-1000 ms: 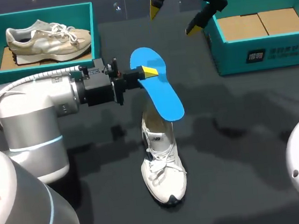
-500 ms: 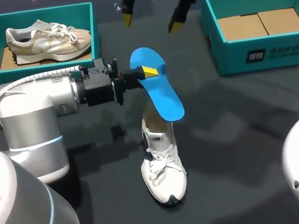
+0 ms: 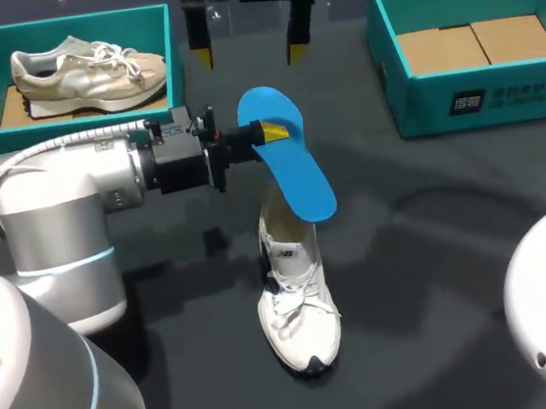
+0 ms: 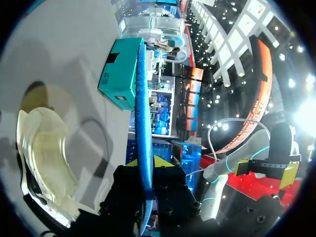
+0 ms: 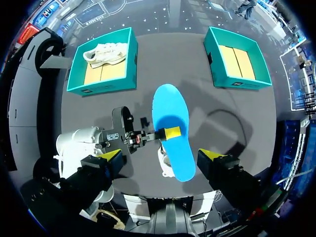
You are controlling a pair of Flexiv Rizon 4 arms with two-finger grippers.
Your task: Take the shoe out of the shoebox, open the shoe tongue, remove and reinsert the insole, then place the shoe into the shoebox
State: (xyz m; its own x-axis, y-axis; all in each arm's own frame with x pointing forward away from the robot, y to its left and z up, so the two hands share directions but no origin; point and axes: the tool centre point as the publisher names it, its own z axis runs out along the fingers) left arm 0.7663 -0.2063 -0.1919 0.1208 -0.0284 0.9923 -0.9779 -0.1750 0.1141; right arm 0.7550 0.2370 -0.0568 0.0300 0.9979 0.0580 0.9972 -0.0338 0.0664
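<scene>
A blue insole [image 3: 294, 168] hangs over the bench [image 3: 436, 245], pinched by its edge, near the far end, between the closed fingers of the left gripper [image 3: 263, 132], which comes in from the side. The insole's long axis runs from the far side of the bench down toward the robot. Its near end hangs over the heel opening of the white shoe [image 3: 299, 300] standing below. The head view does not show whether that end touches the collar. The shoe lies along nearly the same line, toe toward the robot and laces loose.

The right gripper [image 3: 248, 54] hovers above and just beyond the insole's far end. Its fingers are spread wide, point downward and hold nothing. Seen from its own wrist, the insole lies below, in the gap between those fingers and crosswise to it.

The left arm already has the insole and is by far the nearer, so reinserting it looks likely to turn on sliding the near end forward into the shoe.

A teal shoebox [image 3: 65, 23] at the far left holds a second, beige shoe [image 3: 90, 72]. Its twin [image 3: 459, 104] at the far right shows only a cardboard floor.
</scene>
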